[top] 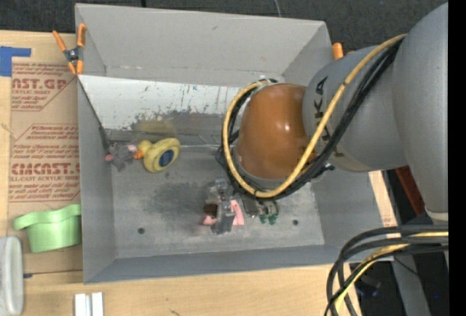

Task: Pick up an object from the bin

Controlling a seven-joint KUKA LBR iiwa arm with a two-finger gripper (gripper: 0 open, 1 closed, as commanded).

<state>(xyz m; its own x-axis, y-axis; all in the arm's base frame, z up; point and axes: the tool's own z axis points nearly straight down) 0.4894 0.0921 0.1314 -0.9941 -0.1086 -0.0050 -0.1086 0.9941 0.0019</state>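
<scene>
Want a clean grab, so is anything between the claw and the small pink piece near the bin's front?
Nothing visible does: the claw is right at the pink piece; the yellow toy lies apart by the back wall.

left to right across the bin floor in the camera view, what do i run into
small grey and pink thing → yellow round toy with a blue centre → pink pieces under the arm's tip → small green bit
</scene>
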